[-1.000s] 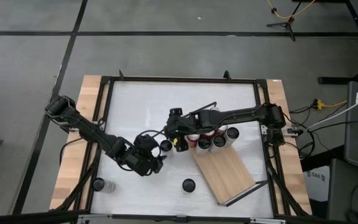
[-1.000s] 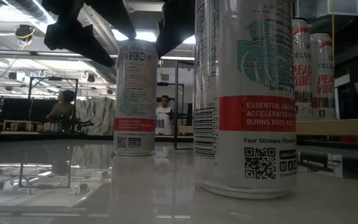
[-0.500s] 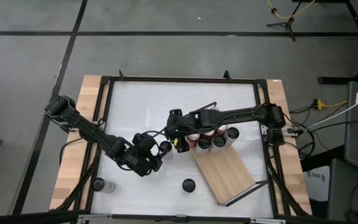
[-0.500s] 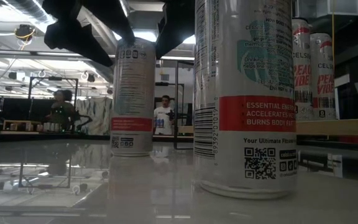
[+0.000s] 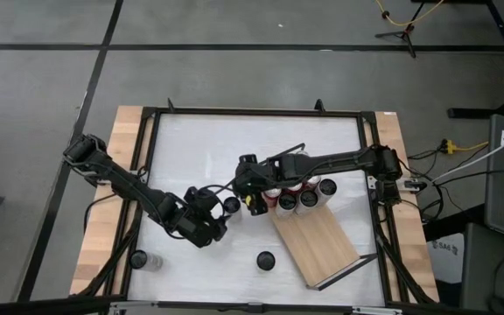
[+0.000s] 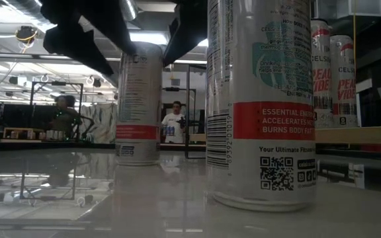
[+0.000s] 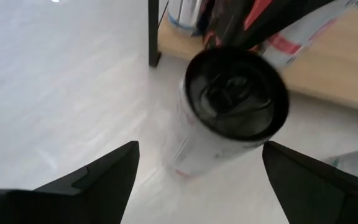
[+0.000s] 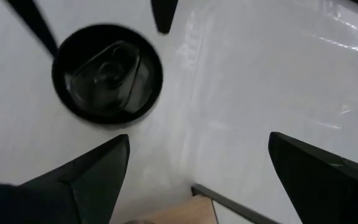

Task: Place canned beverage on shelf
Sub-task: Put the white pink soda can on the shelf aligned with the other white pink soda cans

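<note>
Near the middle of the white worktop (image 5: 199,149) an upright can (image 5: 232,205) with a dark top stands between the two arms. The left gripper (image 5: 218,229) sits just beside this can on its near-left side, fingers (image 7: 92,180) spread wide with nothing between them; its wrist camera looks down on the can (image 7: 229,118) from a tilt, and the can stands clear of both fingers. The right gripper (image 5: 250,194) reaches in from the right, hovering just beside the same can at the shelf's corner, its fingers (image 8: 92,171) likewise wide apart and empty, the can top (image 8: 107,73) lying ahead of them. The shelf (image 5: 318,241), a light-wood board, lies at an angle in the right half of the worktop, with several cans (image 5: 307,198) clustered on its far end. Another can (image 5: 265,260) stands alone on the worktop just left of the shelf's near half, and one more (image 5: 138,259) stands near the left edge. From table height, a large can (image 6: 260,99) fills the foreground, with a second can (image 6: 137,106) behind it under the dark arm.
</note>
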Tool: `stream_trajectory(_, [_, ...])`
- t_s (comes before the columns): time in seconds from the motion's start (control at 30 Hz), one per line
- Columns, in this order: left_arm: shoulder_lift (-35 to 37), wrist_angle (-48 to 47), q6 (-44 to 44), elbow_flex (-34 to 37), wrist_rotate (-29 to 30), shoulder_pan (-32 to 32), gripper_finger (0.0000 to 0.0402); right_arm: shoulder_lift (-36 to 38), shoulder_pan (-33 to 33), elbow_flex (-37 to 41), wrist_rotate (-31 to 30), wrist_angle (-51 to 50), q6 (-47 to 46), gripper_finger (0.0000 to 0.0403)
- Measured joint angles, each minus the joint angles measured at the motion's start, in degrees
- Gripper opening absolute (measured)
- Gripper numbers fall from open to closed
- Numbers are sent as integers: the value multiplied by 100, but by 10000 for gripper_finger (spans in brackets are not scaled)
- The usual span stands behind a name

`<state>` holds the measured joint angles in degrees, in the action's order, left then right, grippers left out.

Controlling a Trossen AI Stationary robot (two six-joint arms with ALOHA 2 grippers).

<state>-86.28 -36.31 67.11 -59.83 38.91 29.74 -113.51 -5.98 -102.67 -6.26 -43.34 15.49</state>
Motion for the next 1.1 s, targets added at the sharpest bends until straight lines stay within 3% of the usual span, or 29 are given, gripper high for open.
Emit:
stream_trajectory(0.53, [0,-627,442,0,-701,52,332,0,0,0,-218,-116,292,374])
stream_trajectory(0.73, [0,-610,592,0,-623,99,332,2,0,0,-515,250,311,374])
stream_trajectory(1.1, [2,-625,626,0,-478,-180,332,7,0,-4,-453,541,310,374])
